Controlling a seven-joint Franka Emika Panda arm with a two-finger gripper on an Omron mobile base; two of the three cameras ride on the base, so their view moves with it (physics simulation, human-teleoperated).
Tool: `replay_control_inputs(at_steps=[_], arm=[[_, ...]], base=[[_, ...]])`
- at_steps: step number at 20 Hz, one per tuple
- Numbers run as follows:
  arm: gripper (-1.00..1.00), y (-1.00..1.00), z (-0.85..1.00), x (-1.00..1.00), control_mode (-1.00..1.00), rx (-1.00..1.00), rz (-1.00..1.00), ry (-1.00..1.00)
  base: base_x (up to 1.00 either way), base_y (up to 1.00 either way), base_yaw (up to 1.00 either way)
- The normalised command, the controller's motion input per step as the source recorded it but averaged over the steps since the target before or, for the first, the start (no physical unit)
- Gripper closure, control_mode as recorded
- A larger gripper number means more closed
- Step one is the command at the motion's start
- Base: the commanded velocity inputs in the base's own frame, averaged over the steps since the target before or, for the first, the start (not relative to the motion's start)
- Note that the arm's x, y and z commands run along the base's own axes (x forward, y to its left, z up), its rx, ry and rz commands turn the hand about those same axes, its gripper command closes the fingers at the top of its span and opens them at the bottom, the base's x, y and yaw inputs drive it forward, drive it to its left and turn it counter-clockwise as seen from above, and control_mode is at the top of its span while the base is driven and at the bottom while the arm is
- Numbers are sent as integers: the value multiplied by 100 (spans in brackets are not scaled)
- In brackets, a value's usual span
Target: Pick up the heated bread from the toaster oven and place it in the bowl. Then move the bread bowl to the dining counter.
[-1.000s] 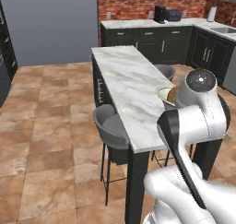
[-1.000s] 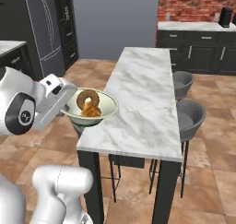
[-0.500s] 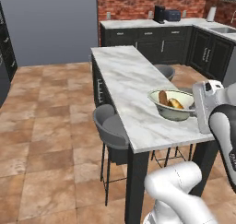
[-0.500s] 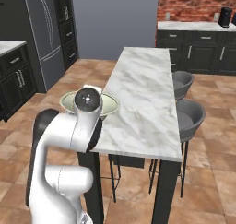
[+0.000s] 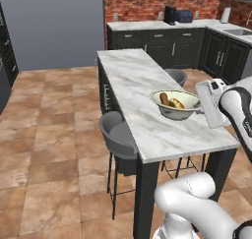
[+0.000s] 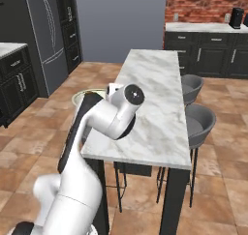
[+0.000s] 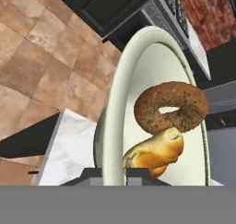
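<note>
The bowl (image 5: 183, 113), pale inside and greenish-grey outside, sits low over the right edge of the dining counter (image 5: 133, 85); I cannot tell whether it touches the marble. Inside it lie the golden heated bread (image 5: 176, 104) and a darker brown ring-shaped piece (image 5: 164, 98). My gripper (image 5: 199, 108) is shut on the bowl's right rim. In the hand view the gripper (image 7: 114, 173) clamps the bowl (image 7: 113, 117) at its rim, with the heated bread (image 7: 154, 154) just beyond and the ring (image 7: 170, 107) above it. The toaster oven is on the back counter.
Two grey stools (image 5: 120, 134) (image 5: 177, 75) stand on either side of the counter. Dark cabinets with a marble top (image 5: 162, 34) line the brick back wall. My own arm (image 6: 104, 118) hides most of the bowl (image 6: 82, 95) in the right base view.
The arm has swung round and carried the bowl from beside the counter's edge to over its top. In the last half second the bowl moved slightly further onto the counter.
</note>
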Motion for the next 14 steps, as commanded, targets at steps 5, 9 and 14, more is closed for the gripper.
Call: replay_control_inputs(at_steps=[5,9,14], arm=[[100,-6,-22,84,-100,-4,0,0],[100,-8,-59,82,-100,-6,0,0],[100,-10,-50,92,-100,-4,0,0]], base=[[0,0,0],[0,0,0],[0,0,0]])
